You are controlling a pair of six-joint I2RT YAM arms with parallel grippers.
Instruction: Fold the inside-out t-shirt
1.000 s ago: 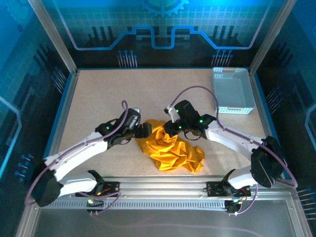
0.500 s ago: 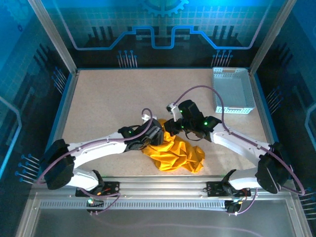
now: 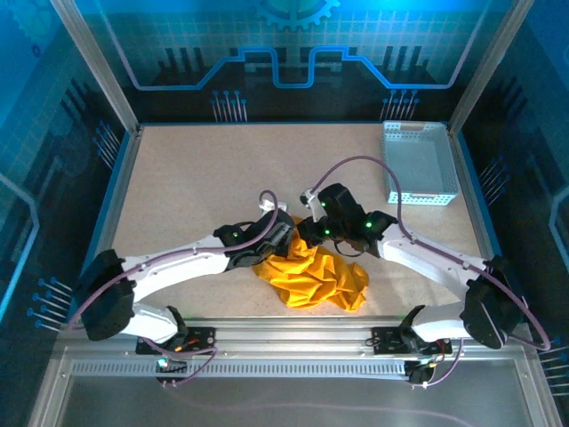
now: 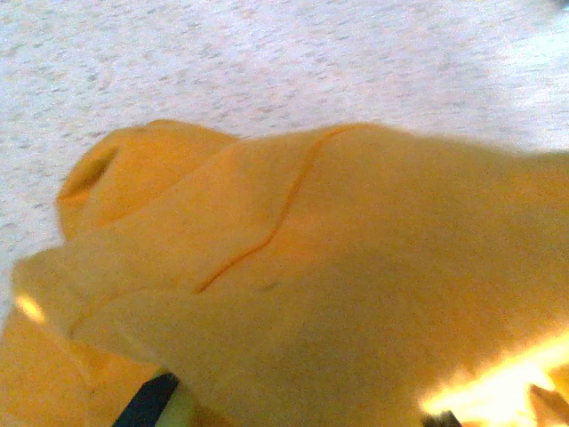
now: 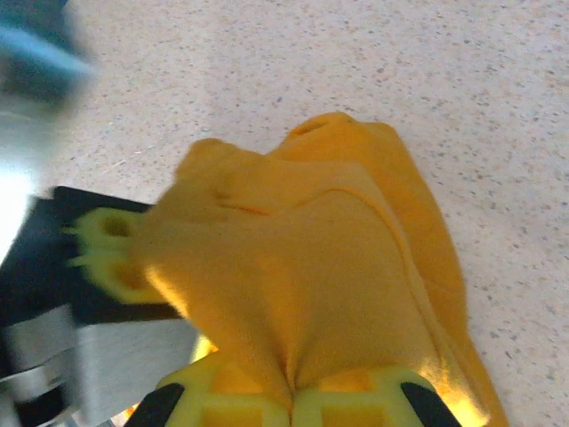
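Note:
The inside-out t-shirt (image 3: 313, 272) lies crumpled, plain orange-yellow, on the table near the front middle. My right gripper (image 3: 310, 235) is at its far edge, shut on a pinched fold of the t-shirt (image 5: 302, 294); its yellow-green fingers (image 5: 240, 405) meet at the bottom of the right wrist view. My left gripper (image 3: 283, 237) sits just left of it, against the same raised edge. In the left wrist view the t-shirt (image 4: 338, 267) drapes over the jaws; one finger (image 4: 158, 402) peeks out at the lower left, and the jaws are shut on the cloth.
A pale perforated basket (image 3: 418, 164) stands at the back right corner. The speckled tabletop (image 3: 204, 169) stretches behind and to the left of the cloth. The left gripper's finger (image 5: 107, 253) pokes into the cloth in the right wrist view.
My left arm has swung right, from the shirt's left edge to its far edge beside the right gripper. The right gripper keeps its hold, and the pinched cloth has bunched slightly.

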